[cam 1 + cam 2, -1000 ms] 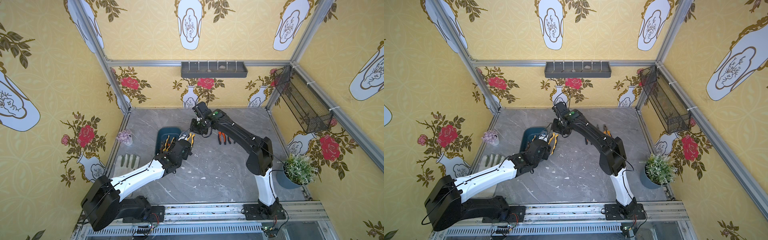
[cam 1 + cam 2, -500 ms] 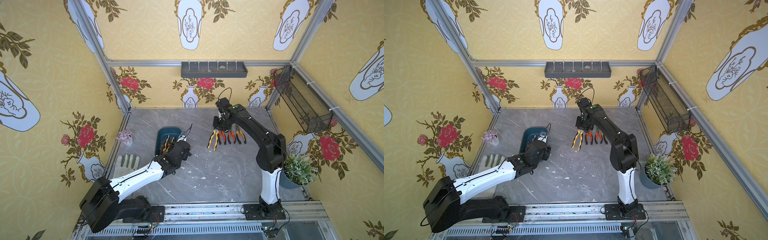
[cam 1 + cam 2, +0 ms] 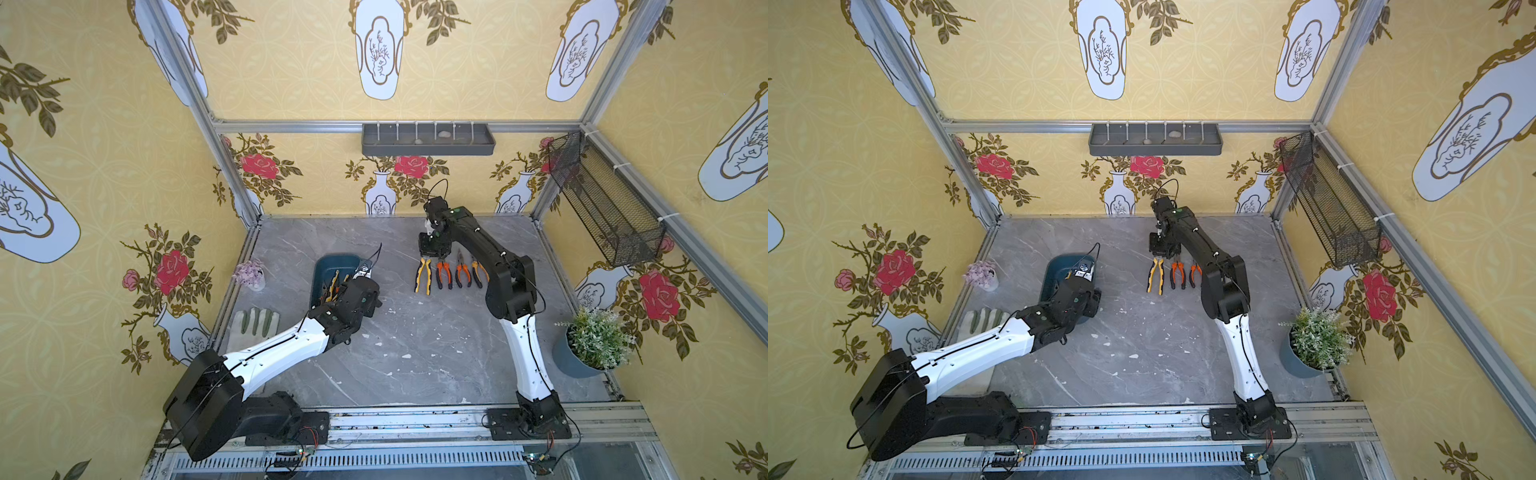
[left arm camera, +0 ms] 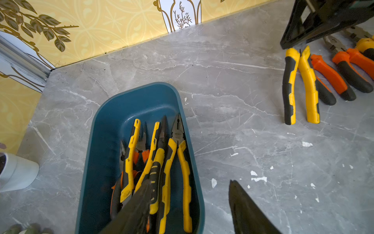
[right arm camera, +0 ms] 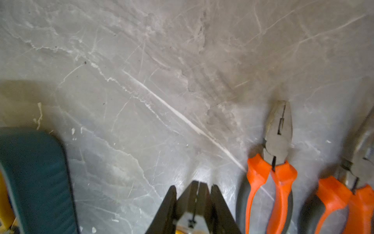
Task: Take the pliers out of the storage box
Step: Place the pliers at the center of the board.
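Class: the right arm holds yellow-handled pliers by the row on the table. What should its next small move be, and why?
Probably lower the right tool further, then let go. The yellow-handled pliers seem to be still held above the table, handles in line with the orange-handled pliers beside them, outside the storage box, so lowering them remains, then the release.

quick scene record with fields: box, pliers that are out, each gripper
storage box: on the table, a pile of pliers inside, count unclear
out of box: row of three pliers on the table, a fourth held above it
left gripper: open, empty, over the box's edge
right gripper: shut on the head of the yellow-handled pair, the row's end nearest the box
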`<state>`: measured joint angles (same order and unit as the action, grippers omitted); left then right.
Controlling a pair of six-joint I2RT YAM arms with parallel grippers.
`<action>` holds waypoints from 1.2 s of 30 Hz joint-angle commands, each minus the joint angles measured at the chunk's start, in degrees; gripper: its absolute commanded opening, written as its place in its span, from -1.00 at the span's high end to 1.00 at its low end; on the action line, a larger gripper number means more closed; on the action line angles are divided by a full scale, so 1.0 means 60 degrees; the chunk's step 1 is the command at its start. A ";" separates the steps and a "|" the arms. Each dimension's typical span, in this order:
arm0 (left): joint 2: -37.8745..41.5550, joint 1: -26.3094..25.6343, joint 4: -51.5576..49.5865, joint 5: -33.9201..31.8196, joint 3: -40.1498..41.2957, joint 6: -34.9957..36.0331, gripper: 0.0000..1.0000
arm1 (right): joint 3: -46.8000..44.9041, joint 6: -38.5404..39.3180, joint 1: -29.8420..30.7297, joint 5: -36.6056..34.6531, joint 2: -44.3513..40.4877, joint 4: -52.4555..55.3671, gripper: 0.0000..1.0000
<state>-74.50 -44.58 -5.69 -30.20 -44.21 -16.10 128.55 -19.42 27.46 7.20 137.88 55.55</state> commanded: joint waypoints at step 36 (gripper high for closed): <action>0.0029 0.0032 0.0034 0.0286 0.0055 -0.0003 -0.17 | 0.0518 0.0329 -0.0133 -0.0280 0.1732 -0.1467 0.52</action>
<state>-74.17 -44.47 -6.26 -28.77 -44.23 -16.12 132.35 -19.40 26.02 10.00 148.03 45.87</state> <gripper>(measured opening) 0.585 0.262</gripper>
